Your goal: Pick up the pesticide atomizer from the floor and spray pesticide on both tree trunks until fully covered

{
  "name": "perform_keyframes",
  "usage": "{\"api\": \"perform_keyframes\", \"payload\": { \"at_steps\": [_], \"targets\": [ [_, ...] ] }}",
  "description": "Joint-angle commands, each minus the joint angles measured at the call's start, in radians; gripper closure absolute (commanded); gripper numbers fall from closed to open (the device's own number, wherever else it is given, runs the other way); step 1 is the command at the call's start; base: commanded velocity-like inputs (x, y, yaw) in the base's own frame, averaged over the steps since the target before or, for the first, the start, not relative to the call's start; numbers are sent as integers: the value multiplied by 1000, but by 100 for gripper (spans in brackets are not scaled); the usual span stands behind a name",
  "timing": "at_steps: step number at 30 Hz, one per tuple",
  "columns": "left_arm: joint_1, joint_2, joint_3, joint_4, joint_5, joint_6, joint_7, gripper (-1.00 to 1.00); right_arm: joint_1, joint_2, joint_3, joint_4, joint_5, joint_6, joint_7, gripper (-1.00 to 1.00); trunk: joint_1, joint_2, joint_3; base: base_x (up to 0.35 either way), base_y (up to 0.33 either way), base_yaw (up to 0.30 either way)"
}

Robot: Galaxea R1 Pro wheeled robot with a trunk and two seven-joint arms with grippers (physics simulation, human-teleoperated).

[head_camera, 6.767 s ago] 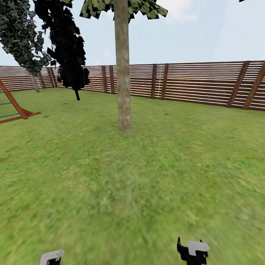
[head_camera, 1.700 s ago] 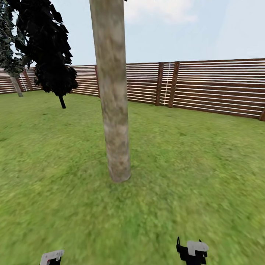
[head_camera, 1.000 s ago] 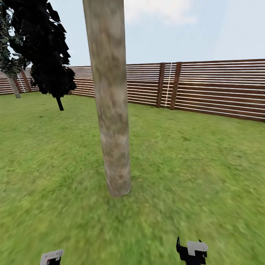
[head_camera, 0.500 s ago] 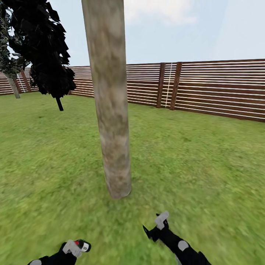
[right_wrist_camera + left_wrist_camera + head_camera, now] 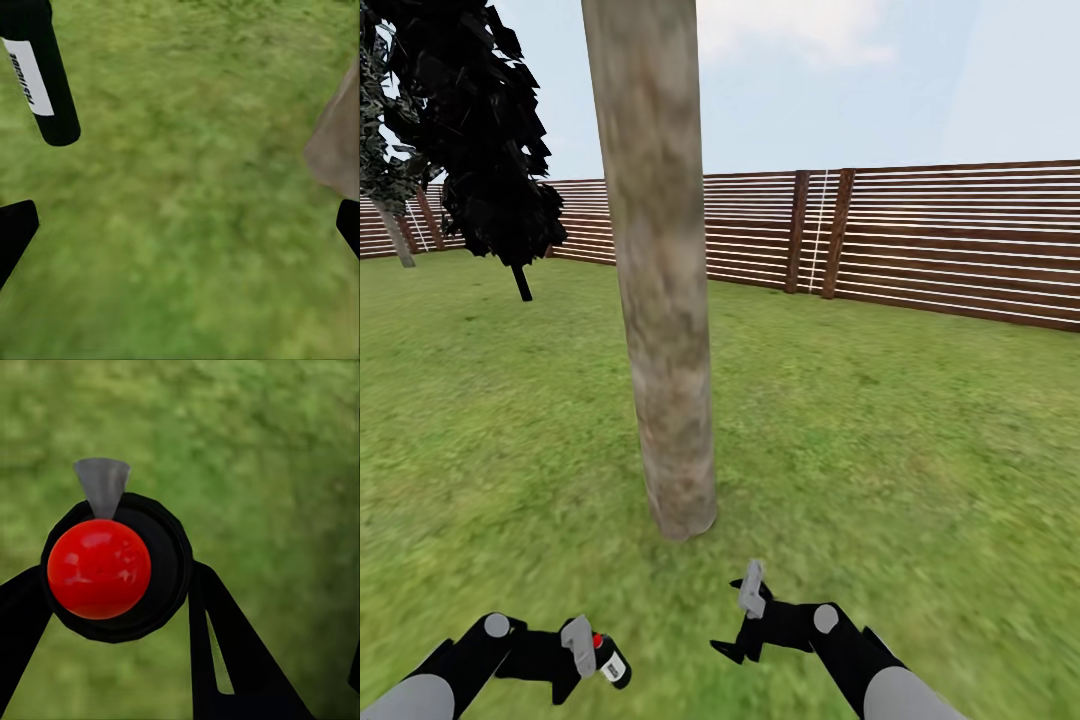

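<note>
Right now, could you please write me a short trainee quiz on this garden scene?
1. True or false: the left gripper holds the atomizer.
2. Which stands nearest the robot? A) trunk B) fence C) black-leaved tree
3. Fill in: the atomizer's top is ____.

Key: 1 true; 2 A; 3 red.
</note>
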Motion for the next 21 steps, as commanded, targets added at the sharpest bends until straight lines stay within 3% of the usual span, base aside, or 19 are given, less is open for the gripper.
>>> {"api": "perform_keyframes", "payload": {
  "at_steps": [1,7,14,15,16,19,21],
  "targets": [
    [-1,-2,4,-1,-6,-4,-3,100,0,6,0,0,7,-4,0,-100,0,0,-1,0,0,0],
    [-10,-36,-14,-3,-29,-3,-4,100,0,38,3,0,9,-6,3,-100,0,0,-1,0,0,0],
    [-12,-75,-21,-4,-69,-2,-7,100,-1,51,3,0,11,-6,5,-100,0,0,-1,0,0,0],
    [-12,-81,-21,-4,-71,-2,-7,100,-2,51,3,0,13,-6,5,100,0,0,-1,0,0,0],
    [-12,-108,-21,-5,-80,-2,-7,100,-2,51,3,0,14,-6,5,100,0,0,-1,0,0,0],
    [-12,-118,-20,-18,-125,8,-8,100,-1,51,51,0,16,-5,5,100,0,0,-1,0,0,0],
    [-12,-128,-20,-29,-134,13,-9,100,-1,51,86,-1,15,-4,5,100,0,0,-1,0,0,0]
  ]
}}
